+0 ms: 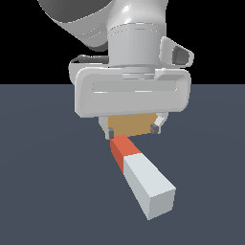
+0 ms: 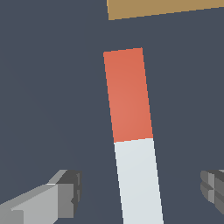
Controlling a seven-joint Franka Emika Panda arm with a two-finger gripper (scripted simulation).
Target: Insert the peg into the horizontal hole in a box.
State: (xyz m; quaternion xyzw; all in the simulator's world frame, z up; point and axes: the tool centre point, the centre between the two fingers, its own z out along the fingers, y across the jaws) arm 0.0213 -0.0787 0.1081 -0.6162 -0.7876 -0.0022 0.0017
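Gripper sits spread wide above the peg, holding nothing. Wrist view confirms: one finger on each side of the peg's grey-white section, both well apart from it, no contact. Looks like a straddle pose set up for a grasp, with the jaw line across the bar's short axis so closing would pinch its flat sides.

Peg lies flat on the dark floor. Its red-orange end points toward the box; the pale end points away, toward the exterior camera. Box is mostly hidden behind the hand in the exterior view; only a tan strip shows between the fingers. Wrist view shows the box edge just beyond the red tip, with a clear gap between them. The hole isn't visible in either view.

Judgement: pre-grasp stage, insertion not started. Peg axis looks square to the box edge, so it will probably need little or no yaw correction after pickup.
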